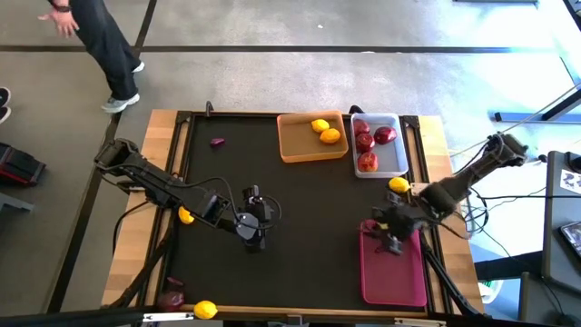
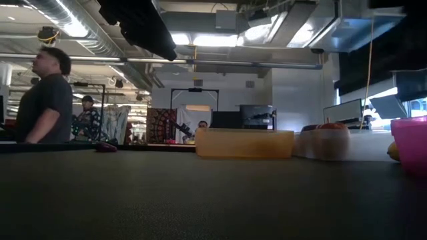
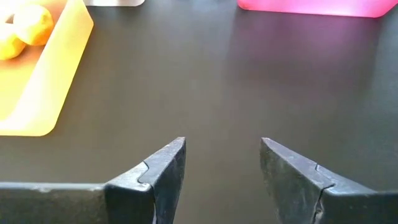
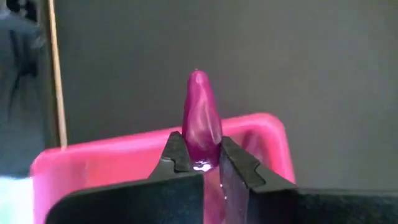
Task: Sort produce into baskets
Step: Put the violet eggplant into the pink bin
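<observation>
My right gripper (image 1: 392,241) is shut on a dark purple elongated piece (image 4: 200,118) over the far end of the magenta-pink tray (image 1: 395,277). My left gripper (image 1: 254,227) is open and empty above the black mat at mid-table; its wrist view (image 3: 222,162) shows only mat between the fingers. The orange tray (image 1: 313,136) holds a lemon and an orange-tinted citrus. The white tray (image 1: 379,145) holds four red apples. Loose on the mat lie a lemon (image 1: 398,184), a lemon (image 1: 186,215) by the left arm, a lemon (image 1: 205,309), a purple piece (image 1: 218,142) and a dark piece (image 1: 172,295). My right gripper pinches the purple piece between its two fingers at the piece's near end (image 4: 200,152). The piece lies along the fingers and sticks out well beyond their tips. It is lifted clear above the pink tray's rim (image 4: 124,155).
The table has a raised wooden frame (image 1: 182,123) around the black mat. A person walks on the floor beyond the far left corner (image 1: 100,36). Open mat lies between the two grippers and before the orange tray.
</observation>
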Motion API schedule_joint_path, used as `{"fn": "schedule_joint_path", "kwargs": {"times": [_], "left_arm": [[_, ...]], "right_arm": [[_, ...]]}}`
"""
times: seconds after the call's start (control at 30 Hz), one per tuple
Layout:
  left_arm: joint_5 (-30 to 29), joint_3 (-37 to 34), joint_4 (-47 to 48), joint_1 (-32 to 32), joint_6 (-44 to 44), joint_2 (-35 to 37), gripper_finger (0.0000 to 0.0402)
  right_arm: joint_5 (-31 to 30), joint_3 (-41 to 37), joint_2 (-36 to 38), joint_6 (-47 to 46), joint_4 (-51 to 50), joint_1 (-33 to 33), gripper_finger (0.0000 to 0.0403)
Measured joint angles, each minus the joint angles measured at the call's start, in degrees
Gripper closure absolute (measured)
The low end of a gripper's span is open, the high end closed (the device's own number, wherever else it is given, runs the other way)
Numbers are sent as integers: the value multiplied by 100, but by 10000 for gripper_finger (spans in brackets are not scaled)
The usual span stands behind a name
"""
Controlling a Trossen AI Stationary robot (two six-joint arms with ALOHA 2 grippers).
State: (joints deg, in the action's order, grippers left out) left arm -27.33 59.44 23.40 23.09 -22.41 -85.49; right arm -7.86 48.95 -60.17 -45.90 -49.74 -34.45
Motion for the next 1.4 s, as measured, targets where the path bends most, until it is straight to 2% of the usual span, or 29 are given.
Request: {"fn": "schedule_joint_path", "kwargs": {"times": [0.17,0.33,0.43,0.67,0.87,0.97,1.2,1.3,1.4], "left_arm": [[0,0,0,0,-7,0,203],[0,0,-1,0,-13,0,203],[0,0,-1,0,-13,0,203],[0,0,1,0,10,0,203],[0,0,1,0,6,0,203],[0,0,4,0,2,0,203],[2,0,4,0,-4,0,203],[2,0,4,0,10,0,203],[2,0,15,0,70,5,203]], "right_arm": [[-17,0,-67,-1130,-324,-938,386],[-116,0,-442,-1526,-434,-1424,386],[-179,-76,-761,-1558,-645,-1524,386],[-354,-492,-1471,-1237,-217,-1501,386],[-505,-564,-1878,-1222,-238,-1502,378],[-412,-564,-1959,-1332,-236,-1502,348],[-212,-496,-1857,-1377,-310,-1481,232],[-124,-157,-1774,-1369,-723,-1368,198],[-293,328,-1653,-1272,-1061,-1243,179]]}}
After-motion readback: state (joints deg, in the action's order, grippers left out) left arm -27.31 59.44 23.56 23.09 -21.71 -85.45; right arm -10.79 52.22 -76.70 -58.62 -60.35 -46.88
